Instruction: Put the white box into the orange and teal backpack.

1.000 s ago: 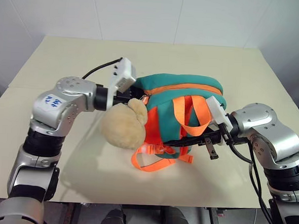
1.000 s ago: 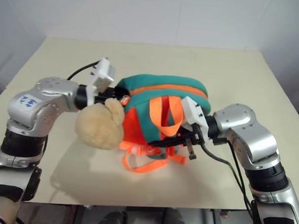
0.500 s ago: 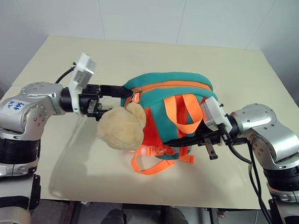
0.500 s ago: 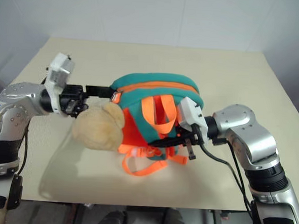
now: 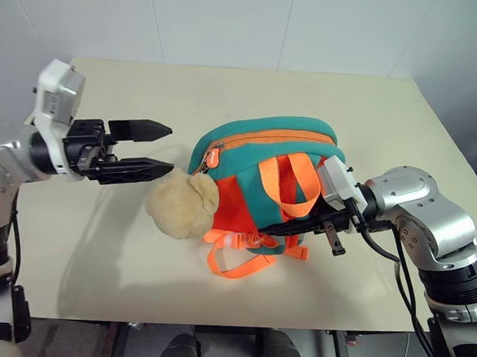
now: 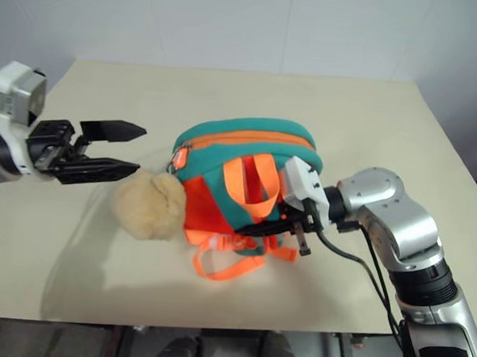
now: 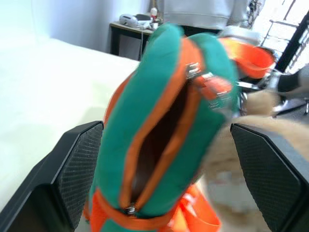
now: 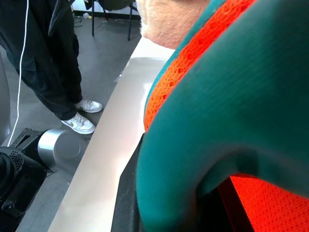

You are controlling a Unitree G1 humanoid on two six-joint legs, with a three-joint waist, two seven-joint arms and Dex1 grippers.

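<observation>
The left gripper (image 5: 153,149) is spread wide and empty near the table's (image 5: 228,89) left edge; the orange and teal backpack (image 5: 264,160) is clamped by the right gripper (image 5: 296,225).

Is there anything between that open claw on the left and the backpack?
Yes, the plush ball. In the head views the left gripper hangs open beside the backpack, with the plush ball lower, near its fingertips.
</observation>
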